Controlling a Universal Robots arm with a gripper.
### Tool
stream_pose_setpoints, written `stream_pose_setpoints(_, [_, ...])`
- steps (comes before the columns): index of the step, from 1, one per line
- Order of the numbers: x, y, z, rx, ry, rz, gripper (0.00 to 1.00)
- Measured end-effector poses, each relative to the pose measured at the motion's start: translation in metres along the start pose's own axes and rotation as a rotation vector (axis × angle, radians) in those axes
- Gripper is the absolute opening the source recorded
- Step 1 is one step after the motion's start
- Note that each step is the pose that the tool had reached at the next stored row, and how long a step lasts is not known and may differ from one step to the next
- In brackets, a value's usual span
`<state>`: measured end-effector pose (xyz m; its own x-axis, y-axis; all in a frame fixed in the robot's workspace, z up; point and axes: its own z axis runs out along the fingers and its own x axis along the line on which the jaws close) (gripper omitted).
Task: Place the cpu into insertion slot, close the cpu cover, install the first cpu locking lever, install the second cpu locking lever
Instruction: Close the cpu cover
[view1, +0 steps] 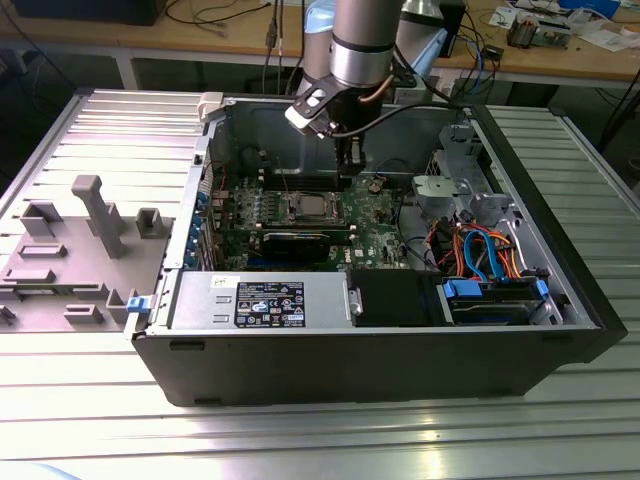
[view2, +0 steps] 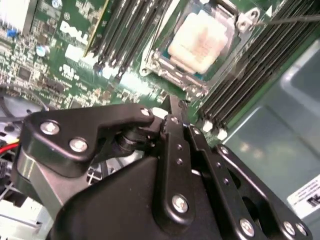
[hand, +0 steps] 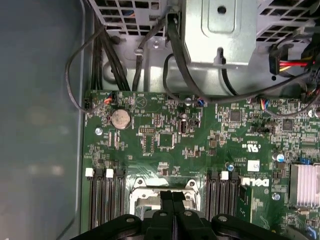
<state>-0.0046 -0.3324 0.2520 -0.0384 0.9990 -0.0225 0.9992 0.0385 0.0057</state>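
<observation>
The second wrist view bares the silver-grey square cpu (view2: 200, 37) just beyond closed jaws that overlap its socket (hand: 141, 196) in the first wrist view.

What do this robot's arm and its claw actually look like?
The arm is a silver-grey tube with a dark band and a pale blue joint cap. A whitish block sits at its wrist, with black cables trailing off. The gripper is matte black: jointed flat bars fastened by silver screws.
</observation>
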Motion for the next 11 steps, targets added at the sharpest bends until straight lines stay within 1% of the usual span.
stream_pose_setpoints(4, [0.0002,-0.0047,0.0023,0.0000,-0.0001,-0.001,0.11])
stream_pose_setpoints(6, [0.0006,-0.0115,0.0063,0.0000,0.0001,-0.004,0.11])
stream_pose_setpoints(9, [0.0009,-0.0195,0.0092,-0.0001,0.0003,-0.008,0.11])
stream_pose_setpoints(11, [0.0013,-0.0261,0.0120,0.0000,0.0004,-0.012,0.11])
